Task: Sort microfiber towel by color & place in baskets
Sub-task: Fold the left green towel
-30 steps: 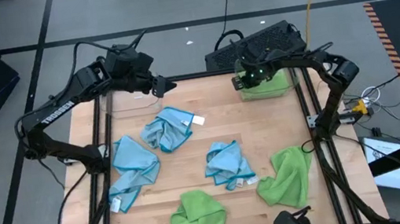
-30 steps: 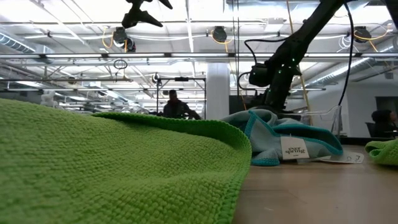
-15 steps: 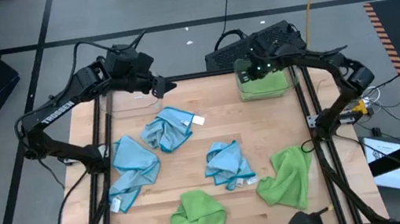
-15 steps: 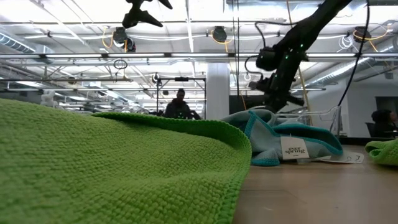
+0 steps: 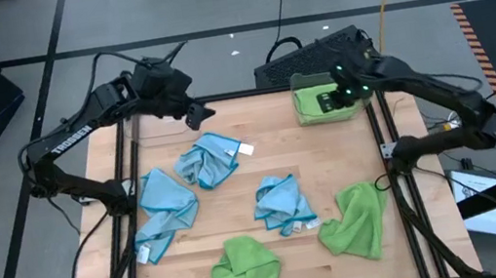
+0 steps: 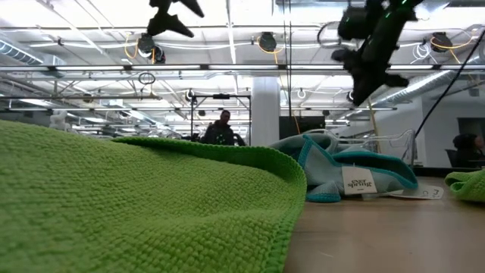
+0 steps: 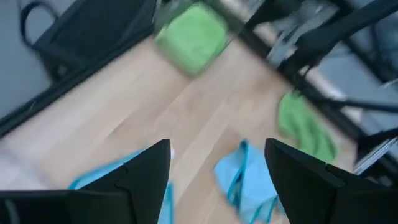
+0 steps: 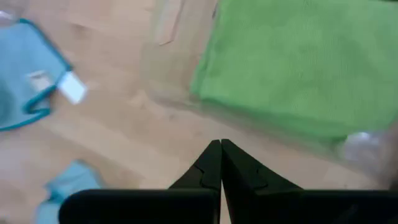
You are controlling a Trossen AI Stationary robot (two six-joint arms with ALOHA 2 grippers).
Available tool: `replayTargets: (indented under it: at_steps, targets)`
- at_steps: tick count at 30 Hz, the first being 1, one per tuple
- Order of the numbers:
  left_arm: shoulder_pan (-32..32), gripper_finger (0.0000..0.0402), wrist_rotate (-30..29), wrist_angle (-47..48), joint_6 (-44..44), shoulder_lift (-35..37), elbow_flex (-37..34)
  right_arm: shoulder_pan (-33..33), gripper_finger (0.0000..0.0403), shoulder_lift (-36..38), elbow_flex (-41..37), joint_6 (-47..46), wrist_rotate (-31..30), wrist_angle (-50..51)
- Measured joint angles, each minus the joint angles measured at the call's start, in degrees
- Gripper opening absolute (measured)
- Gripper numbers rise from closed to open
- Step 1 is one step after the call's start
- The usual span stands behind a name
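A folded green towel lies in the clear basket at the far right; the right wrist view shows this towel too. My right gripper hangs shut above it, holding nothing. A second clear basket stands at the far left, and beside it my left gripper hovers open and high over the table. Three blue towels lie crumpled on the wood. Two green towels lie near the front edge.
A black frame rail runs round the wooden table. A dark case sits behind the far edge. In the low view a green towel fills the foreground, and a person stands far back in the room.
My right gripper, shut throughout, has risen out of the far right basket and drawn back toward the table's right edge. The green towel has stayed in that basket. My left gripper has rolled a little in place.
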State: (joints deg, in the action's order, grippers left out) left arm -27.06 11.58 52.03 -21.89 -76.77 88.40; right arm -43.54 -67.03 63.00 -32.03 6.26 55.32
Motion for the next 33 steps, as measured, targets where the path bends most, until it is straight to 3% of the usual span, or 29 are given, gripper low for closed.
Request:
replayTargets:
  at_steps: [7, 13, 23, 33]
  targets:
    - [2.42, 0.0264, -6.08, 13.05, 3.23, 0.0, 0.0, 5.79, 0.0, 12.32, 0.0, -14.36, 2.65, 0.93]
    - [5.88, 0.0264, -6.69, 18.81, 2.21, 0.0, 0.0, 11.17, 0.0, 16.03, 0.0, -18.48, 4.92, -0.78]
    - [18.08, 0.0264, -6.69, 21.49, -12.16, 0.0, 0.0, 13.02, 0.0, 13.86, 0.0, -10.58, 4.6, -4.62]
    - [32.22, 0.0264, -7.22, 21.44, -36.1, -0.71, 0.0, 12.8, 0.0, 14.28, 0.0, 0.4, 11.86, -6.25]
